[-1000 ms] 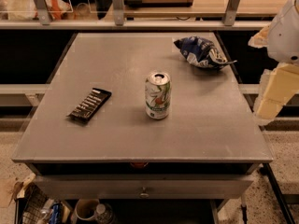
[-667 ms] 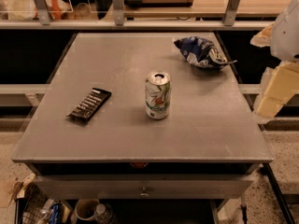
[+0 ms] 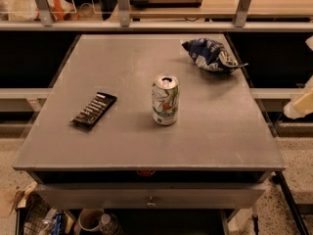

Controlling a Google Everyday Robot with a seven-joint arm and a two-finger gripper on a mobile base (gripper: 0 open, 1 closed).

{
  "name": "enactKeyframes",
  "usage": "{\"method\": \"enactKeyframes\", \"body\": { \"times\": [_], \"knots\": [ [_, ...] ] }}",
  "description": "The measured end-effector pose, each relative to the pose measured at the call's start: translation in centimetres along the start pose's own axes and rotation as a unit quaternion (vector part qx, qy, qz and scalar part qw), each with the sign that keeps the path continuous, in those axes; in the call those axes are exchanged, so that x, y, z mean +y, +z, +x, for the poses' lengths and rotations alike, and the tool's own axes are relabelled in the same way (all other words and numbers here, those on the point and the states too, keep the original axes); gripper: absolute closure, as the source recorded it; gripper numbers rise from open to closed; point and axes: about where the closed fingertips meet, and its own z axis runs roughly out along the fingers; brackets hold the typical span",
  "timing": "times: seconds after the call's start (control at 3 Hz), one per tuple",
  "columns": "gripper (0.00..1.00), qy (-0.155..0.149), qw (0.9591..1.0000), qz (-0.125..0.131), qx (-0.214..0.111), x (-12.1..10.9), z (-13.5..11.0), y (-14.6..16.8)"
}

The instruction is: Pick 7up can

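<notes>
The 7up can [image 3: 165,100] stands upright near the middle of the grey table [image 3: 122,62]. It is white and silver with green markings, a red spot and an open silver top. My gripper [image 3: 299,105] shows only as a cream part at the right edge of the camera view, beyond the table's right side and well apart from the can. Nothing is seen held in it.
A blue-and-white chip bag [image 3: 211,55] lies at the table's back right. A flat black bar with white print [image 3: 94,109] lies at the left. A railing and shelves run behind the table. A drawer front and clutter sit below the front edge.
The arm at the right has drawn further out of the view to the right, leaving less of it visible. The can, bag and bar have not moved.
</notes>
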Motion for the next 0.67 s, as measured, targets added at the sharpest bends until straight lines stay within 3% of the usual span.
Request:
{"method": "enactKeyframes", "body": {
  "times": [0.33,0.67],
  "knots": [
    [0.00,0.028,0.9946,0.004,-0.100,0.0,-0.3,0.0],
    [0.00,0.044,0.9825,-0.020,-0.180,1.6,-2.5,1.6]
  ]
}}
